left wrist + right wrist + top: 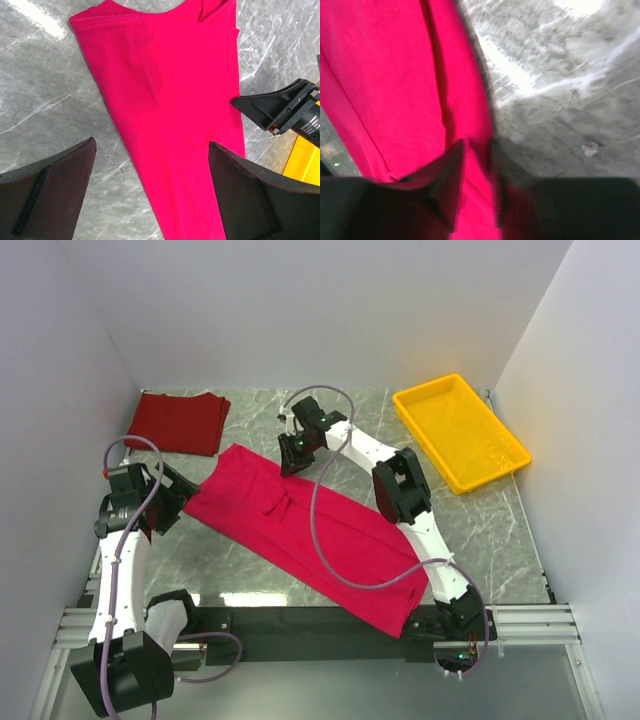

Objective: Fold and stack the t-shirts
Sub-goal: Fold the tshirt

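The crimson t-shirt (310, 530) lies spread in a long diagonal band across the marble table, from far left to the near right edge. It fills about half of the left wrist view (165, 100) and of the right wrist view (385, 75). The maroon t-shirt (178, 422) lies folded at the far left corner. My left gripper (183, 498) hovers open at the crimson shirt's left end, its jaws wide apart over the cloth (152, 142). My right gripper (292, 462) is at the shirt's far edge, its jaws closing on a fold of crimson cloth (477, 142).
A yellow plastic tray (460, 430) stands at the far right, its corner showing in the left wrist view (305, 160). White walls close in the table on three sides. Bare marble (250, 570) shows in front of the shirt.
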Available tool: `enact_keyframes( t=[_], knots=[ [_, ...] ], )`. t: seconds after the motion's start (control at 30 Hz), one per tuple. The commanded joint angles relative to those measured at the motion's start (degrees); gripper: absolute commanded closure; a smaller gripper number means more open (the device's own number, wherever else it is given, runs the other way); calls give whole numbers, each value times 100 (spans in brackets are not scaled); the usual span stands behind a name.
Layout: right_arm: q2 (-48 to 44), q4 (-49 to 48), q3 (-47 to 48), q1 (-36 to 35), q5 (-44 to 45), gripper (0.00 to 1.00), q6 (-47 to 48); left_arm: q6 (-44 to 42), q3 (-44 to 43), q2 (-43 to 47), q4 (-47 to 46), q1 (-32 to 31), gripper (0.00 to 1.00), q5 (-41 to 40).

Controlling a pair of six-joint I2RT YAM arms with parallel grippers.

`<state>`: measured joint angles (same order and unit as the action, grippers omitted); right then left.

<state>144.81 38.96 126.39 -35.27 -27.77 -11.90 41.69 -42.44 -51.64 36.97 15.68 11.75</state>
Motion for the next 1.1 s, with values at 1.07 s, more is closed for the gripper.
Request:
enact_keyframes(
  t=[1.07],
  knots=[
    [-217,-706,-343,2050,1336,100,-691,-3,209,-637,-1060,23,5,1163]
  ],
)
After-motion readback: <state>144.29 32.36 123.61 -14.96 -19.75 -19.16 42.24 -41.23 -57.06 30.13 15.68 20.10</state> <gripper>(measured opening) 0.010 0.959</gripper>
